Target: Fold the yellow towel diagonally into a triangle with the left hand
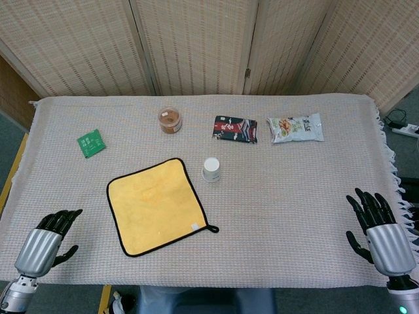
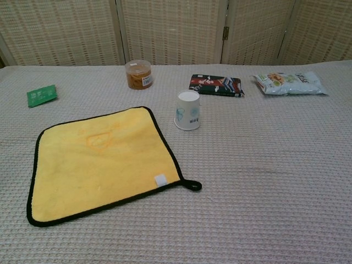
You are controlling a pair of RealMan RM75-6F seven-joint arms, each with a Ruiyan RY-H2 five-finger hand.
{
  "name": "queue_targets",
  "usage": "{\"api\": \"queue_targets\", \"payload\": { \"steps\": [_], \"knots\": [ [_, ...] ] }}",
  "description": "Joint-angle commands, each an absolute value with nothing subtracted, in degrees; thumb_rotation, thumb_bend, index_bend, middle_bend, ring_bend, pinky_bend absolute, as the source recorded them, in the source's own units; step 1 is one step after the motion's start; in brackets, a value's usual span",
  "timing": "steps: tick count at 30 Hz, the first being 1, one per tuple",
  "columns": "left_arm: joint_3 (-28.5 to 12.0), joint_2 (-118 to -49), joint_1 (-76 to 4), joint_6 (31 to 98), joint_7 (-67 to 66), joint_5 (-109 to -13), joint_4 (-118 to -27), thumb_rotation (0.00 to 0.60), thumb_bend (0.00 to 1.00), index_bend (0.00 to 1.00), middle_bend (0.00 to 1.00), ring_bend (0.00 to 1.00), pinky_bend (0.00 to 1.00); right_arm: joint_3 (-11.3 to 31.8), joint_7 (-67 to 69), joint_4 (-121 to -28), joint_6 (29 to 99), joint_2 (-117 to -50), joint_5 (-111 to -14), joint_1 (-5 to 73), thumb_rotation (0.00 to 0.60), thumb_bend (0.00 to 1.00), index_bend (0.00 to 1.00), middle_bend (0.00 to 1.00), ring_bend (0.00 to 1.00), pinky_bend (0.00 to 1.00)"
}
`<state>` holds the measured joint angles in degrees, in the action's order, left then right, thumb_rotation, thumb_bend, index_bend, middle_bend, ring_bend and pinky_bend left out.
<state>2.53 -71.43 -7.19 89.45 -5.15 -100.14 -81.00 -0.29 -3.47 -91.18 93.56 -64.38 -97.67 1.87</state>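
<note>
The yellow towel (image 1: 157,205) with a black border lies flat and unfolded left of the table's middle; the chest view shows the towel (image 2: 102,162) with its hanging loop at the near right corner. My left hand (image 1: 47,241) hovers at the table's near left edge, well left of the towel, its fingers apart and holding nothing. My right hand (image 1: 381,231) is at the near right edge, far from the towel, fingers spread and empty. Neither hand appears in the chest view.
A white paper cup (image 1: 211,169) stands just off the towel's far right corner. Further back are a small jar (image 1: 170,120), a dark snack packet (image 1: 234,129), a light snack bag (image 1: 296,127) and a green packet (image 1: 91,143).
</note>
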Motion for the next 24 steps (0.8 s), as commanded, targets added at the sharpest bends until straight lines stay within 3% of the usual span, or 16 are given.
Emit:
{"api": "queue_targets", "payload": {
  "steps": [1,4,6,8,16,24],
  "knots": [
    [3.84,-75.96,-7.44,95.39,-0.75,-106.42,-69.49,0.6,0.25,0.28,0.54,0.59,0.67,-0.03,-4.21,-91.17,92.99,-64.76,-97.62,2.1,0.6,0.45,0.0,0.0,0.0,0.0],
    [5.23,-78.33,-6.69,99.31,3.68,-108.82,-63.45,0.6,0.25,0.34,0.72,0.83,0.88,0.3,-4.86,-91.1,91.94,-65.22,-97.0,2.56,0.6,0.45,0.0,0.0,0.0,0.0],
    [6.17,-79.8,-6.2,101.38,6.84,-109.94,-60.91,0.6,0.25,0.38,0.89,0.97,0.98,0.45,-5.12,-91.1,91.56,-65.42,-96.64,2.69,0.6,0.45,0.0,0.0,0.0,0.0],
    [6.96,-82.01,-5.74,103.31,9.96,-110.81,-57.89,0.6,0.25,0.43,0.98,1.0,1.0,0.65,-5.39,-91.13,91.43,-65.61,-96.34,2.73,0.6,0.45,0.0,0.0,0.0,0.0],
    [9.36,-92.19,-3.68,102.56,13.32,-110.38,-44.34,0.6,0.25,0.52,1.0,1.0,1.0,0.53,-5.74,-91.05,91.27,-65.89,-96.63,2.78,0.6,0.45,0.0,0.0,0.0,0.0],
    [8.84,-97.81,-3.39,100.93,15.23,-107.7,-39.94,0.6,0.26,0.53,1.0,1.0,1.0,0.56,-5.47,-91.01,91.02,-65.87,-96.75,2.96,0.6,0.45,0.0,0.0,0.0,0.0]
  ]
}}
